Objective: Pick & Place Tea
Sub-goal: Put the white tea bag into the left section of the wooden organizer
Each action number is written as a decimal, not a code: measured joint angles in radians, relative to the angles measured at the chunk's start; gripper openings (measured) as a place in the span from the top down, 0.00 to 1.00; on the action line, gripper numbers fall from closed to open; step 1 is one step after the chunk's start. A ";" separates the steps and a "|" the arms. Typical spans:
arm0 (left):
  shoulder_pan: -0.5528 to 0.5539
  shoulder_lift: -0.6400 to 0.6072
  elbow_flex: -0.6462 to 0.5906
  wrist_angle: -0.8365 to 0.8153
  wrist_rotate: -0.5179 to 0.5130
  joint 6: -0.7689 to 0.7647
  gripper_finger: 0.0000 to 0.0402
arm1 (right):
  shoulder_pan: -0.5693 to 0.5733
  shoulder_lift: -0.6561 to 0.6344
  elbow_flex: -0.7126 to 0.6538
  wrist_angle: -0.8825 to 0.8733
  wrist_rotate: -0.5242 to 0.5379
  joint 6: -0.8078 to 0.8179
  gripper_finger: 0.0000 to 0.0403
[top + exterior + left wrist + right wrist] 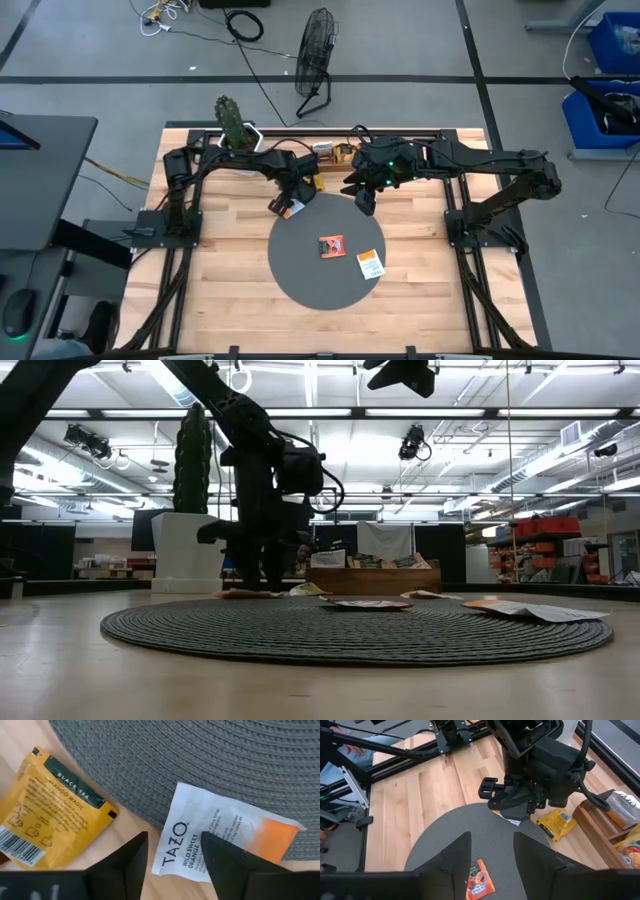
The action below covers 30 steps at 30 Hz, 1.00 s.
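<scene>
overhead, table-level, two wrist cameras

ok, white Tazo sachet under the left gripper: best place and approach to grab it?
The white Tazo sachet lies flat, half on the grey mat and half on the wooden table. Probably best to take the white printed end that overhangs the mat edge, coming from above with one finger each side. The left gripper is already open over that end. The yellow sachet beside it is clear.
</scene>
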 joint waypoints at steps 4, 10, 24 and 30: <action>0.000 0.001 -0.001 -0.005 0.010 -0.001 0.62 | 0.000 0.000 0.000 0.000 0.000 -0.001 0.62; 0.000 0.002 -0.002 -0.013 0.024 -0.009 0.80 | 0.000 0.000 0.000 0.000 0.001 -0.003 0.62; 0.000 -0.015 0.051 -0.102 -0.035 -0.146 0.99 | 0.000 0.000 0.000 0.006 0.001 -0.004 0.62; -0.002 -0.022 0.167 -0.215 -0.059 -0.218 0.99 | 0.000 0.000 0.000 0.012 0.001 -0.004 0.62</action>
